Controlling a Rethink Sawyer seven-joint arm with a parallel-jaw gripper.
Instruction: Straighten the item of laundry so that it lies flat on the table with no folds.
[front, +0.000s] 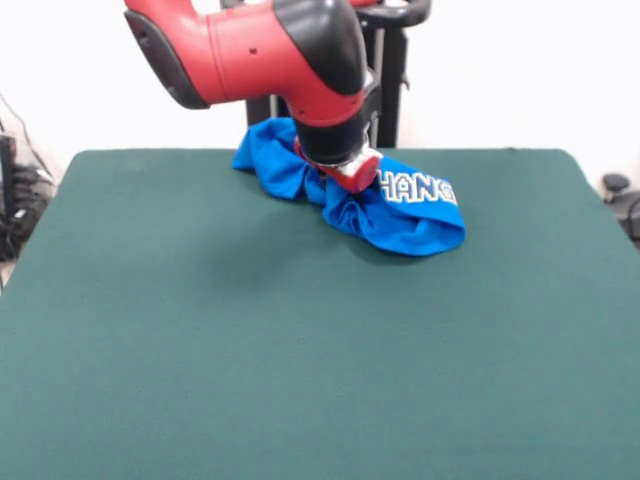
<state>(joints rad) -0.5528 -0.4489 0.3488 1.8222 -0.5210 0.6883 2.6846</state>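
Observation:
The item of laundry (400, 215) is a bright blue T-shirt with white block lettering, bunched in a wrinkled heap near the far edge of the dark green table (300, 350), slightly right of centre. One part trails up and left toward the table's back edge. The red and black arm comes down from the upper left, and its gripper (345, 178) presses into the middle of the heap. The arm's wrist and the cloth hide how the gripper stands.
A black stand (385, 70) rises behind the table's far edge, just behind the shirt. Dark cables and equipment (15, 200) sit off the left side, and a small dark object (615, 185) lies off the right corner.

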